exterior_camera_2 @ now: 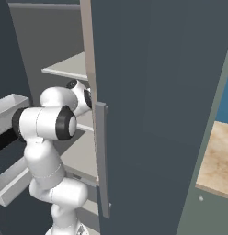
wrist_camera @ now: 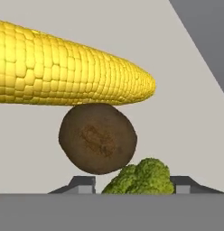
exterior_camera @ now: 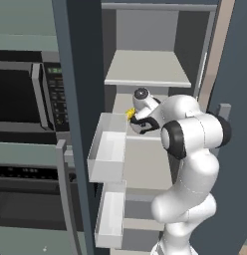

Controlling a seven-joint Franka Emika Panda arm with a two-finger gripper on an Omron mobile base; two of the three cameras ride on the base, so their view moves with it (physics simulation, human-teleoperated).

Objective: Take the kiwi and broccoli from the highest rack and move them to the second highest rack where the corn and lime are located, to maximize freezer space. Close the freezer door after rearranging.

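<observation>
A yellow corn cob (wrist_camera: 68, 72) lies across the pale rack floor (wrist_camera: 186, 135) in the hand view. The brown kiwi (wrist_camera: 98, 139) rests just in front of it, touching its underside. The green broccoli (wrist_camera: 138, 178) sits low between my fingertips (wrist_camera: 80, 182), beside the kiwi. My gripper (wrist_camera: 132, 182) is closed, its fingers gripping either side of the broccoli. In the left base view the hand (exterior_camera: 141, 119) reaches into the second highest rack (exterior_camera: 145, 144), with the corn's yellow tip (exterior_camera: 130, 113) beside it.
The highest rack (exterior_camera: 148, 69) sits above the hand. The open freezer door (exterior_camera: 78, 124) carries two white bins (exterior_camera: 108, 149) on the left. The fridge's other door (exterior_camera_2: 148, 105) with its handle (exterior_camera_2: 102, 156) stands close on the right. A microwave (exterior_camera: 26, 94) is at far left.
</observation>
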